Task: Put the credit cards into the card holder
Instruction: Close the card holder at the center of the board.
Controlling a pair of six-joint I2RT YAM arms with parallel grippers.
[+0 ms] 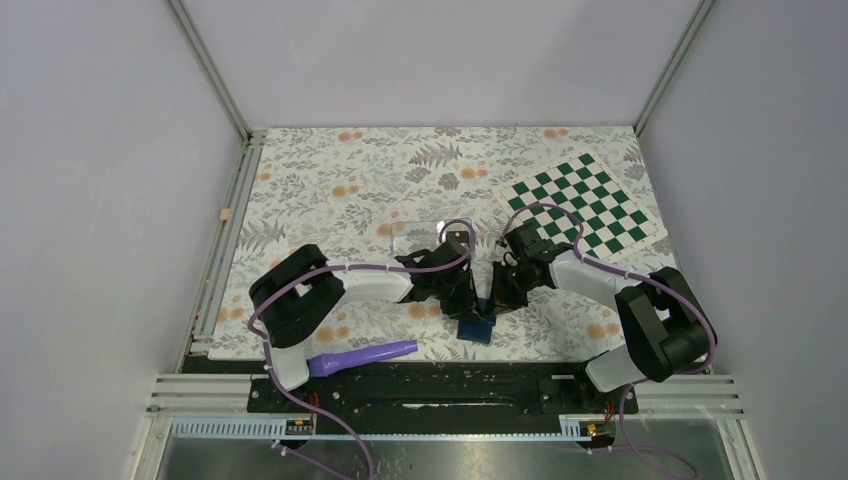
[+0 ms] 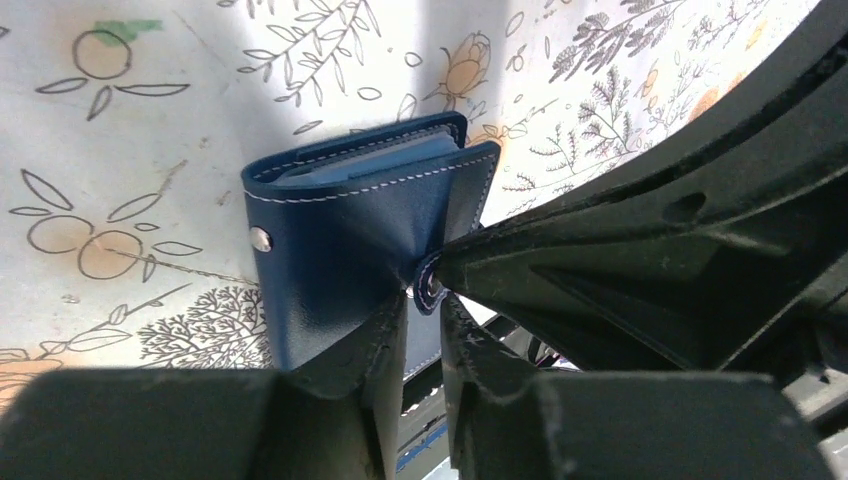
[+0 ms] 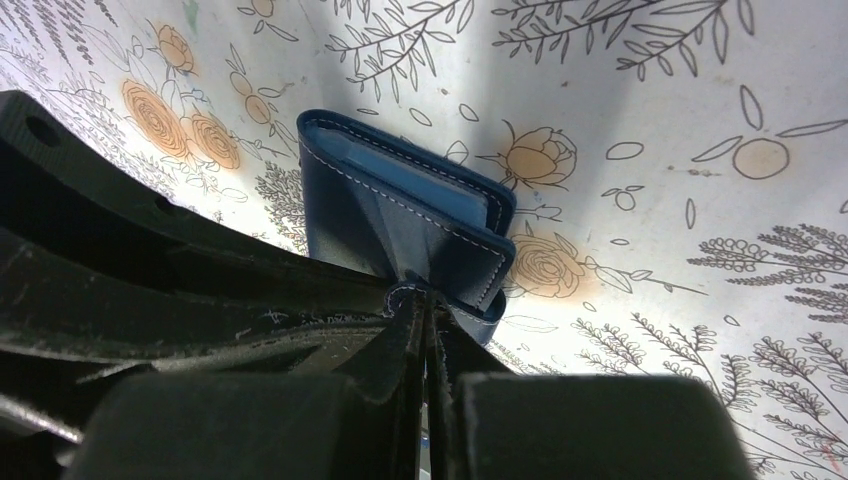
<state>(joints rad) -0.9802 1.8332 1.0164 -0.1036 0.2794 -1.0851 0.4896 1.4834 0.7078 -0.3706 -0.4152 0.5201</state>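
Currently the right gripper [image 3: 425, 300] is pinching its jaws tight together on the snap tab [image 3: 412, 292] of the card holder [image 3: 400, 215], with only a thin seam showing between them. Meeting it from the other side, the left gripper [image 2: 425, 305] is holding its jaws narrow, with a slim gap, and is closing on the lower edge of the same flap just beneath the tab. A strip of blue leather is showing between its two fingers. The navy card holder is sitting folded over between the two tools, its white stitching and lighter blue inner layers visible to both wrist cameras, and a small metal stud [image 2: 261, 238] is glinting on its outer face. It is lying over the floral cloth [image 1: 330, 190], though the wrist views are not making clear whether it is resting flat or being lifted a little. From above, it is sitting near the front edge of the cloth, about midway across, where the left arm [image 1: 300, 295] and right arm [image 1: 650, 325] are reaching inward and converging. Farther back, a clear plastic box [image 1: 418, 232] is lying just behind the grippers, and a green and white checkerboard [image 1: 585, 205] is lying at the far right. A purple handle-like object [image 1: 365, 357] is lying beside the left arm's base.
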